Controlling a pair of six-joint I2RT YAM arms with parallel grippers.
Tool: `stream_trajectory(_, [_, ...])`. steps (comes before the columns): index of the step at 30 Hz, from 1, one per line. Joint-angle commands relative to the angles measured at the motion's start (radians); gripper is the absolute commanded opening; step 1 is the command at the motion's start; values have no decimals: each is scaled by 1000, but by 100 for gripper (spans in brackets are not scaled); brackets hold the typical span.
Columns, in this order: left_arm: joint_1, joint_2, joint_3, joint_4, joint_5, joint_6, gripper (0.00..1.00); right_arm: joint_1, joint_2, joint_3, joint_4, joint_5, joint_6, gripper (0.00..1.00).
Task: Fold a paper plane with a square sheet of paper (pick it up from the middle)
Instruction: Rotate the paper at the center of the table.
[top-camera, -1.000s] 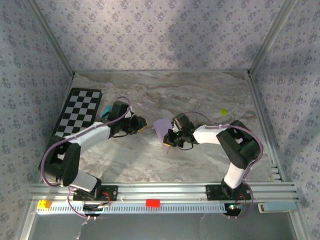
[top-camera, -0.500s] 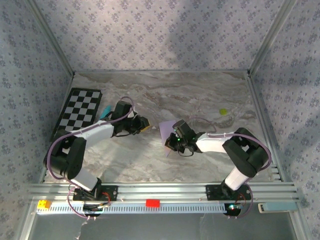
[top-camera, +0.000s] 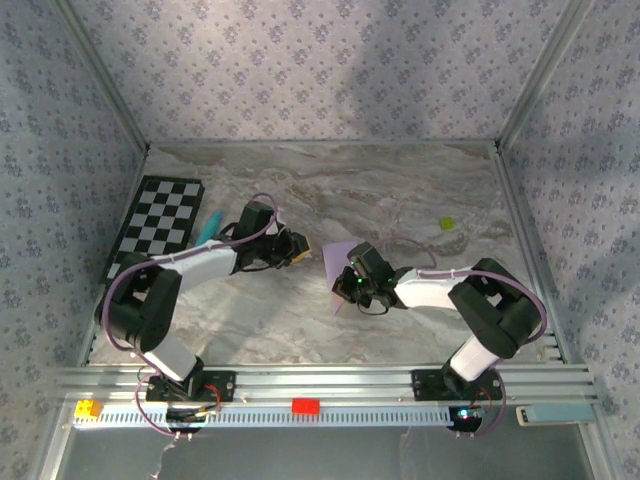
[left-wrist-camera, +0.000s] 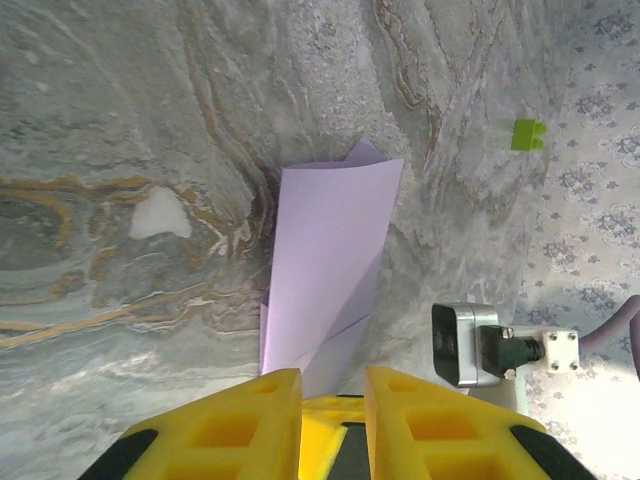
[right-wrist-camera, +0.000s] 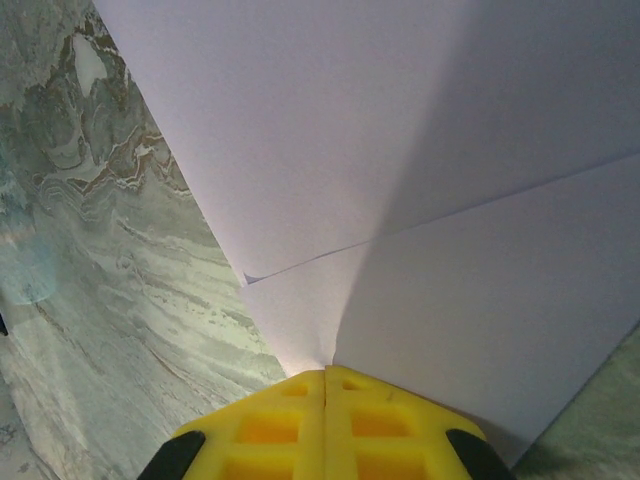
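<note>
Top external: left fingers (top-camera: 298, 250), slightly parted and empty, point at the creased lilac sheet of paper (top-camera: 338, 258) at their 3 o'clock. Right fingers (top-camera: 339, 291) clamp its lower edge mid-surface. Likely mid-fold; next, the left should pinch the near edge.

Rear table (top-camera: 400, 190) open; folded paper (top-camera: 338, 258) fills gap between left end effector (top-camera: 298, 250), right end effector (top-camera: 342, 288).
</note>
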Motion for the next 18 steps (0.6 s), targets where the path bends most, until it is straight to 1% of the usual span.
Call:
stream_trajectory(1, [-22, 42, 55, 53, 36, -20, 23, 10, 2, -33, -45, 54, 34, 5])
stream_trajectory(9, [-65, 168, 138, 88, 75, -40, 20, 10, 4, -29, -42, 45, 28, 5])
stream_trajectory(18, [-105, 291, 205, 82, 79, -55, 17, 10, 3, -24, -45, 41, 34, 5])
